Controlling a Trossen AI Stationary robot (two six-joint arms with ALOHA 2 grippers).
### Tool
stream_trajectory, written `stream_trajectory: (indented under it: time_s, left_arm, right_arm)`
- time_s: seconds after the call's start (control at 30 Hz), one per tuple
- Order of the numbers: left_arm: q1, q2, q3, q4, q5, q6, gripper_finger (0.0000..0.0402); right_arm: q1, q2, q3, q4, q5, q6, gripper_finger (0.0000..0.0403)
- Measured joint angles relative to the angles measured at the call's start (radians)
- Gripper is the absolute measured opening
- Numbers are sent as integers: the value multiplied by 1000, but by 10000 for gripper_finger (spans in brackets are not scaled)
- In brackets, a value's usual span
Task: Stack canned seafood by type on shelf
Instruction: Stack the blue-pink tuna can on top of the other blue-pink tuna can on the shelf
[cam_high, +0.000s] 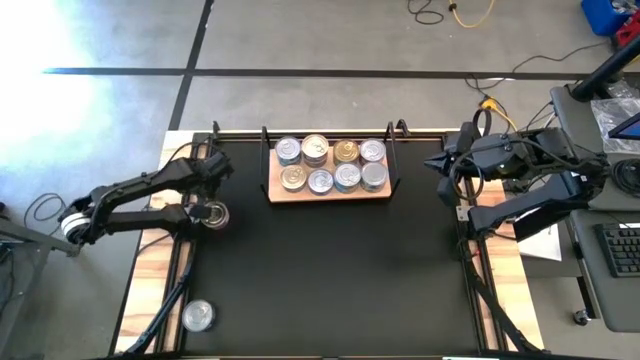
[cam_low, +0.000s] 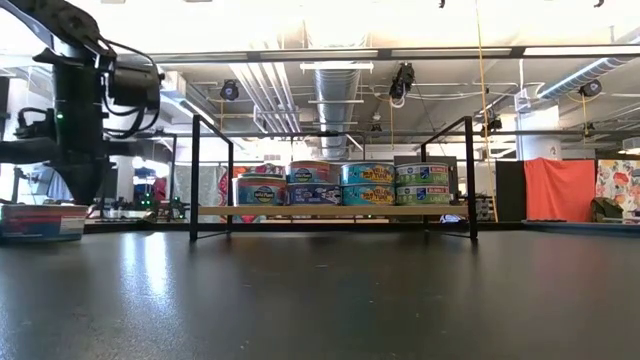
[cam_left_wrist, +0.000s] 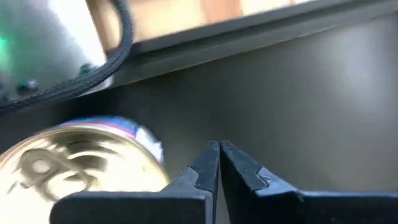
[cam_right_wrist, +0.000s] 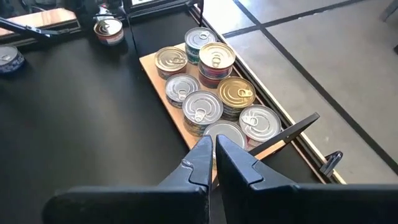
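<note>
One tin (cam_high: 212, 213) sits just beside the left gripper (cam_high: 197, 212), jaws pressed together, empty. Another tin (cam_high: 198, 316) lies well apart. Right gripper (cam_high: 441, 163), jaws likewise closed, hangs beside the shelf (cam_high: 330, 194) bearing eight stacks (cam_high: 333, 165).

A small rectangular light-wood shelf (cam_high: 330, 195) with thin black wire posts at both ends lies in the upper centre of the high view. On it stand short round metal seafood tins (cam_high: 321, 180) in two rows of four, most with silver lids; gold lids show at two stacks in the back row (cam_high: 346, 151) and one in the front row (cam_high: 293, 177). In the low view their coloured side labels show they are stacked two high. A lone silver-lidded tin (cam_high: 213, 213) stands upright at centre left, and another (cam_high: 198, 316) at lower left.
</note>
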Motion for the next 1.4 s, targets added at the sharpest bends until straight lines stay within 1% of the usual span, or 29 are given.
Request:
stream_trajectory:
  time_s: [0.03,0.1,0.17,0.2,0.33,0.4,0.57,0.7,0.9,1.03,1.1,1.23,1.4]
  left_arm:
    - [-3,13,0,0,20,-6,0]
    - [-14,38,0,-20,105,-119,0]
    - [-35,58,0,-53,189,-223,0]
    - [-49,67,0,-69,204,-227,0]
    - [-113,88,2,-89,211,-217,0]
    - [-143,88,1,-90,224,-199,0]
    - [-243,79,1,-90,249,-175,0]
    - [-379,79,3,-91,280,-170,0]
    - [-592,72,10,-106,301,-173,0]
    - [-718,60,11,-109,303,-156,0]
    - [-799,59,11,-110,308,-147,0]
    - [-1024,61,11,-110,303,-142,0]
    - [-1340,61,18,-106,316,-97,0]
  right_arm:
    - [0,0,0,0,-4,1,13]
    - [0,0,0,-5,-35,17,13]
    - [0,-2,0,-34,-100,59,13]
    - [1,-5,0,-57,-133,86,13]
    - [1,-17,0,-199,-216,211,13]
    - [1,-22,-1,-270,-221,258,13]
    - [1,-58,-17,-262,-245,275,13]
    - [7,-62,-16,-236,-246,271,13]
    - [66,6,-25,-84,-244,255,13]
    - [120,88,-60,76,-230,255,13]
    - [146,138,-75,164,-226,271,13]
    - [226,251,-82,368,-219,355,13]
    - [341,366,-76,672,-201,362,13]
